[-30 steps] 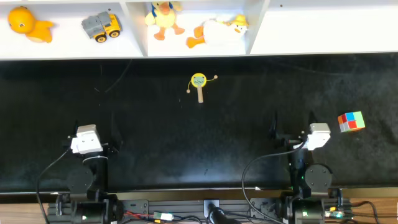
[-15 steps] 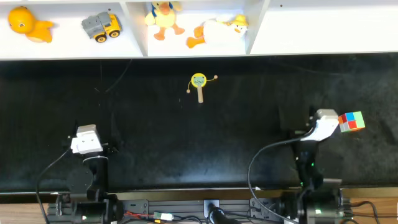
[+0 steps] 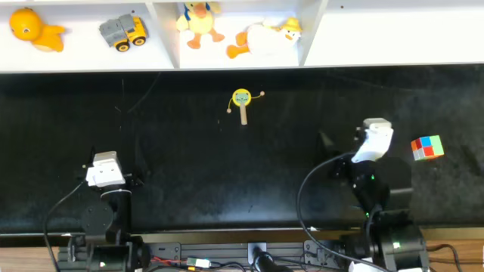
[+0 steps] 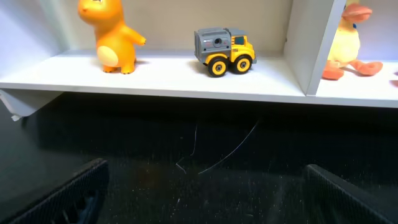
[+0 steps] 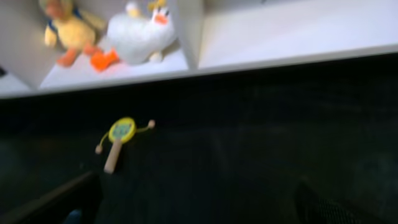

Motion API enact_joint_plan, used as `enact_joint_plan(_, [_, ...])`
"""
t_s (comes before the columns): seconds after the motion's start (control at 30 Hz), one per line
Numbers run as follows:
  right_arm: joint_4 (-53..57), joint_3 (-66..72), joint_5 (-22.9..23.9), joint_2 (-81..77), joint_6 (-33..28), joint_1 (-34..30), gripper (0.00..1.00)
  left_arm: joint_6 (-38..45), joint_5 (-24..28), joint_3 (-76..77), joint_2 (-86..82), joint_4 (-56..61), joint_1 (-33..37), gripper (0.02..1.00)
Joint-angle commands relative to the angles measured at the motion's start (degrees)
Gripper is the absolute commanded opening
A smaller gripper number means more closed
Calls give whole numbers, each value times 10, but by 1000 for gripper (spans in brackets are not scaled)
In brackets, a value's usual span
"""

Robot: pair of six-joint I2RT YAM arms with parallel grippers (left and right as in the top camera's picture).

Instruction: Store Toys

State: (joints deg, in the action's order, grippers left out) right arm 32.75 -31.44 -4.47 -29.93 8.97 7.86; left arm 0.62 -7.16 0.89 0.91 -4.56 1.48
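Two toys sit on the table (image 3: 189, 166): a rattle (image 3: 241, 102) far centre, a cube (image 3: 426, 147) right. Probably light and stiff; pinch the rattle's stick. Left gripper (image 4: 205, 193) and right gripper (image 5: 193, 199) gape wide, empty.

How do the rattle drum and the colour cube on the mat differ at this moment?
The rattle drum is a yellow disc on a wooden handle; the colour cube is a multi-coloured block. The rattle drum lies mid-mat near the shelf; the colour cube sits far right, farther from it. Both rest on the black mat, ungripped.
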Motion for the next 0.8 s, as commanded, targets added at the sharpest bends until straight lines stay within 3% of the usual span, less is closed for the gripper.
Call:
enact_joint_plan(0.03, [36,-47,16,-24,-2,33,993,11,-4,-4,-7,3,-3,998])
enact_joint_plan(0.23, [108,-93,53,-76,10,93,996,11,-4,-4,-7,3,-3,998])
enact_joint_plan(0.43, [142,-122,121,-124,67,153,996,11,-4,-4,-7,3,-3,998])
enact_joint_plan(0.8, [142,-153,131,-199,133,237,996,11,-4,-4,-7,3,-3,998])
